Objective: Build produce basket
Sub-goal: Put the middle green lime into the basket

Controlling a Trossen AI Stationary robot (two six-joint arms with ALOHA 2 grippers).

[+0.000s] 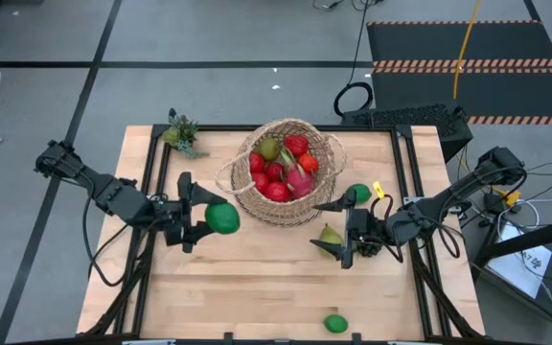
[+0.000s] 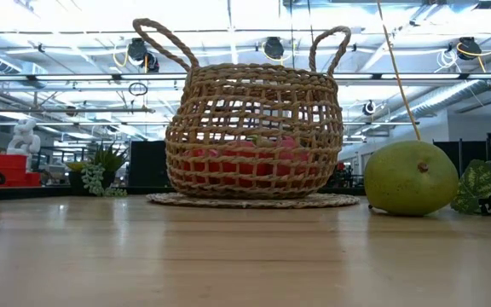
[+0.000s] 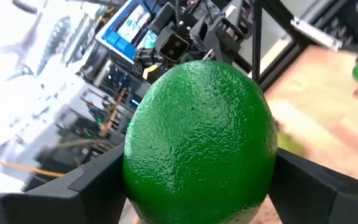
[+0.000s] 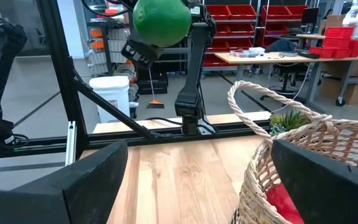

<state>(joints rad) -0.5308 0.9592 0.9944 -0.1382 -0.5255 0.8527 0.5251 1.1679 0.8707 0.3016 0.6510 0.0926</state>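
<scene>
With my left tool [image 1: 202, 219] clamped on a green lime [image 1: 222, 218] just left of the basket [image 1: 326, 153], I must carry it right, while my right tool [image 1: 341, 231] waits empty, spread wide.

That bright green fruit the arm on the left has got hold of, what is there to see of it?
It is a lime: toy-like, egg-shaped, vivid green, with a finely pebbled, slightly glossy skin. The left gripper clamps it between its two dark fingers, one on each side. It is carried in the air, clear of the wooden table, just left of the basket and not yet over its rim. From across the table it shows raised high. Nothing else touches it.
</scene>
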